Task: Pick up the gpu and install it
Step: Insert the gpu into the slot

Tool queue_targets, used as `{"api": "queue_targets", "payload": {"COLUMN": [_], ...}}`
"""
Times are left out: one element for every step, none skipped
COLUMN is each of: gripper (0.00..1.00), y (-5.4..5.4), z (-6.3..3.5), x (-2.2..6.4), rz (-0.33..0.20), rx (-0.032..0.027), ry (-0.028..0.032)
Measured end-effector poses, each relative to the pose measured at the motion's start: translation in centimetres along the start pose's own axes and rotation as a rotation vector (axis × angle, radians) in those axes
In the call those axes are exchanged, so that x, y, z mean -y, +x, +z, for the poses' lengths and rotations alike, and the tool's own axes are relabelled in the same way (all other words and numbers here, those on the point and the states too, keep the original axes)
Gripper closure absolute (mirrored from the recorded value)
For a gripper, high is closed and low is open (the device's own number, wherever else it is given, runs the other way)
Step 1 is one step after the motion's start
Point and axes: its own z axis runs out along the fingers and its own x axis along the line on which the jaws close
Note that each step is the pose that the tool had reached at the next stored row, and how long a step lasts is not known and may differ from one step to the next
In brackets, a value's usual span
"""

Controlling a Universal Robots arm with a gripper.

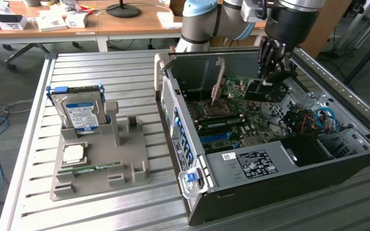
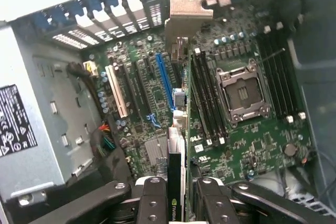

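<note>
In the exterior view the gpu [image 1: 262,90] is held pinched between the jaws of the robot arm [image 1: 201,21] above the motherboard [image 1: 231,97] inside the open computer case [image 1: 288,190] on the slatted surface [image 1: 108,214], and in the wrist view the gpu [image 2: 176,174] is seen edge-on between the jaws over the expansion slots [image 2: 165,80].

1. gpu [image 2: 174,182], edge clamped between the jaws: NVIDIA logo and lettering.
2. Black sticker [image 2: 16,121] on grey housing [image 2: 58,145], well aside of the jaws: warning symbols, print illegible.
</note>
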Motion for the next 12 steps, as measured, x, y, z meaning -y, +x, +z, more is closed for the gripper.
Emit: {"api": "queue_targets", "payload": {"gripper": [0.74,0.74,0.74,0.74,0.74,0.74,0.74,0.74,0.74,0.74,0.74,0.74], "y": [0.00,0.00,0.00,-0.01,-0.01,-0.01,-0.01,-0.02,-0.01,-0.01,-0.01,-0.02], "z": [0.03,0.06,0.09,0.13,0.16,0.19,0.21,0.23,0.23,0.24,0.24,0.25], "x": [0.00,0.00,0.00,0.00,0.00,0.00,0.00,-0.01,-0.01,-0.01,-0.01,-0.01], "rz": [-0.015,-0.031,-0.046,-0.063,-0.078,-0.094,-0.108,-0.121,-0.127,-0.127,-0.128,-0.128], "rx": [0.0001,0.0001,0.0001,0.0002,0.0003,0.0003,0.0004,0.0001,-0.0002,-0.0001,-0.0003,0.0000], "ry": [0.0003,0.0006,0.0009,0.0012,0.0015,0.0018,0.0021,0.0024,0.0025,0.0026,0.0026,0.0026]}}
